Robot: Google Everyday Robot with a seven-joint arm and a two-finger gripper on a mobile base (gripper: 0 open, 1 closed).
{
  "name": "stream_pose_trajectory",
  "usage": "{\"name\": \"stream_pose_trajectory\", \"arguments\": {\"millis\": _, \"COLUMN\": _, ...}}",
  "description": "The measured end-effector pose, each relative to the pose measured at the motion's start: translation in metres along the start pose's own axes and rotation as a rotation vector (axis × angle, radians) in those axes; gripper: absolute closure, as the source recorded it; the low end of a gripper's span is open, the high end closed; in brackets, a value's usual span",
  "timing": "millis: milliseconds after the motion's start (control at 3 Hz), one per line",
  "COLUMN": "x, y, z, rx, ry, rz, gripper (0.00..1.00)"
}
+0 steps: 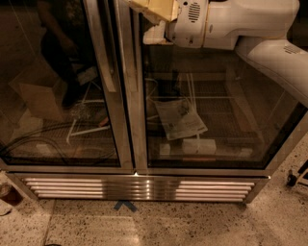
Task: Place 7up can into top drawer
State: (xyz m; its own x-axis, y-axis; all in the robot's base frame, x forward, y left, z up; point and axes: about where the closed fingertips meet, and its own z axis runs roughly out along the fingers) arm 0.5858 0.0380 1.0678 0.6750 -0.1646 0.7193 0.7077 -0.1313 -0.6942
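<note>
Finds the gripper (154,19) high at the top edge on the white arm (250,21), cannot tell open from closed, sees no 7up can nor top drawer, expects a light, slick, dentable can best pinched mid-body, faces only the glass-door cooler (127,120), its handle (103,57) and paper (180,117) inside.

Plastic end effector (146,21) at top, glass doors (216,110)

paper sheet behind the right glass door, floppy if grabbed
Probably floppy and light: the paper sheet lies thin and creased on the wire shelf. Likely slides if pushed. The claw sits at the top edge of view.
</note>
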Motion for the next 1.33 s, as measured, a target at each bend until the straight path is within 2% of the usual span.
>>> {"name": "stream_pose_trajectory", "arguments": {"millis": 333, "x": 0.0086, "y": 0.0116, "z": -0.014, "rx": -0.026, "ry": -0.009, "rz": -0.027, "gripper": 0.02}}
{"name": "stream_pose_trajectory", "arguments": {"millis": 667, "x": 0.0086, "y": 0.0116, "z": -0.014, "rx": -0.026, "ry": -0.009, "rz": -0.027, "gripper": 0.03}}
{"name": "stream_pose_trajectory", "arguments": {"millis": 1000, "x": 0.0086, "y": 0.0116, "z": -0.0139, "rx": -0.026, "ry": -0.009, "rz": -0.027, "gripper": 0.24}}
{"name": "stream_pose_trajectory", "arguments": {"millis": 1333, "x": 0.0086, "y": 0.0115, "z": -0.0139, "rx": -0.026, "ry": -0.009, "rz": -0.027, "gripper": 0.34}}
